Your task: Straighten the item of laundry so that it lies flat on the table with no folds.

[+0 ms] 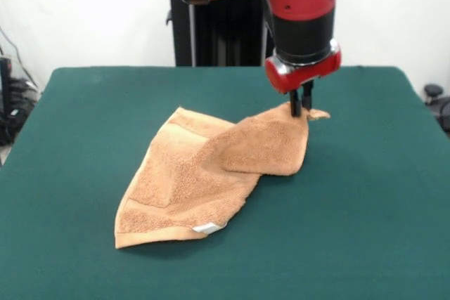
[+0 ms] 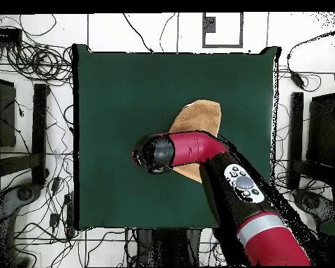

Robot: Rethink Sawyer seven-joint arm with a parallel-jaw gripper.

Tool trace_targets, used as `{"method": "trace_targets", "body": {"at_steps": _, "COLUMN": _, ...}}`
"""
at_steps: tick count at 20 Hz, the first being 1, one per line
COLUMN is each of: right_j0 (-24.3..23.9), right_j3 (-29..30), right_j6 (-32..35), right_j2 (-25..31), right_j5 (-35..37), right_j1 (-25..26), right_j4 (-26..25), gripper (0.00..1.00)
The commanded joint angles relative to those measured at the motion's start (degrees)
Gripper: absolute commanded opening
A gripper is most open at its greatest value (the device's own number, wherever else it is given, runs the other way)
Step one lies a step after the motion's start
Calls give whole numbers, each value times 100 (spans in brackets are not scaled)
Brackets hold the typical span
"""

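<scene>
The item of laundry (image 1: 211, 173) is a tan terry towel lying on the green table (image 1: 365, 230). One part is folded over the rest, and its far right corner is drawn up to a point. A white tag shows at its near edge. My gripper (image 1: 301, 110) stands upright over that raised corner and its fingers are shut on it. In the overhead view the arm covers much of the towel (image 2: 197, 115), and the gripper is hidden under the arm's black and red head (image 2: 156, 153).
The robot's black pedestal (image 1: 218, 33) stands at the table's far edge. Cables and black stands (image 2: 38, 132) lie on the floor around the table (image 2: 114, 84).
</scene>
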Motion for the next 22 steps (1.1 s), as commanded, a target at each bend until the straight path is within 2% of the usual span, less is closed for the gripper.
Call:
{"method": "trace_targets", "body": {"at_steps": 1, "right_j0": 226, "right_j3": 684, "right_j6": -15, "right_j2": -90, "right_j5": 507, "right_j1": 201, "right_j4": -368, "gripper": 0}}
{"method": "trace_targets", "body": {"at_steps": 7, "right_j0": 393, "right_j3": 757, "right_j6": -39, "right_j2": -207, "right_j5": 976, "right_j1": 295, "right_j4": -390, "gripper": 0}}
{"method": "trace_targets", "body": {"at_steps": 16, "right_j0": 419, "right_j3": 848, "right_j6": -136, "right_j2": -141, "right_j5": 2039, "right_j1": 123, "right_j4": -191, "gripper": 0}}
{"method": "trace_targets", "body": {"at_steps": 22, "right_j0": 333, "right_j3": 852, "right_j6": -219, "right_j2": -49, "right_j5": 2324, "right_j1": 139, "right_j4": -184, "gripper": 0}}
